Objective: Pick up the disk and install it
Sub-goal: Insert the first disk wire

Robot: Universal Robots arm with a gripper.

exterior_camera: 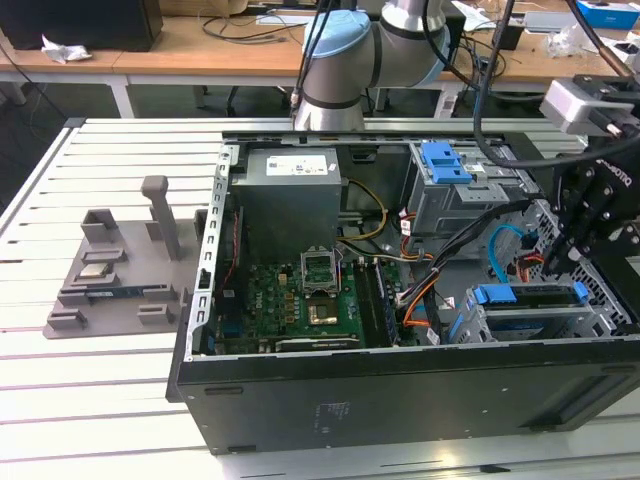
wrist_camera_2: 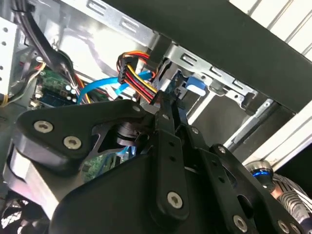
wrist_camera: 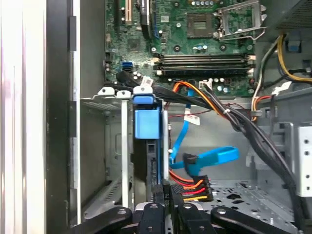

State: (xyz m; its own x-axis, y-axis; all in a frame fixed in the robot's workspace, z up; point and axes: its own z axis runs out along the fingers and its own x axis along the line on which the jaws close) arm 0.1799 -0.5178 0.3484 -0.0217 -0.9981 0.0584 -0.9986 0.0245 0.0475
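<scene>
Step in hand: install phase, by my reading. The disk (exterior_camera: 530, 310) sits on edge in the drive cage (exterior_camera: 520, 325) at the front corner of the open computer case (exterior_camera: 400, 390), its blue bracket (wrist_camera: 146, 124) uppermost.
Tool position: the tool (exterior_camera: 590, 225) hangs over the case at the exterior view's right, just beside the cage. In the first wrist view the tool (wrist_camera: 165, 214) is directly at the near end of the disk (wrist_camera: 153, 165).
Tool state: fingers drawn close together at the disk's edge; whether they pinch it or merely touch it, I cannot tell.
Seating: the bracket stands proud of the cage rim, so the disk looks not fully home. A judgement only.
Next move calls for: a straight push along the cage rails, with the blue data cable (wrist_camera: 204, 158) and the orange-red power lead (wrist_camera: 192, 187) kept out of the slot.
Hidden: the disk's label and lower part are inside the cage; the contact point is cut off at the frame edge.
Hard to make out: in the second wrist view the black linkage blocks most of the bay.
Elsewhere: a grey parts fixture (exterior_camera: 120, 270) rests on the worktop (exterior_camera: 80, 400), right beside the case.
</scene>
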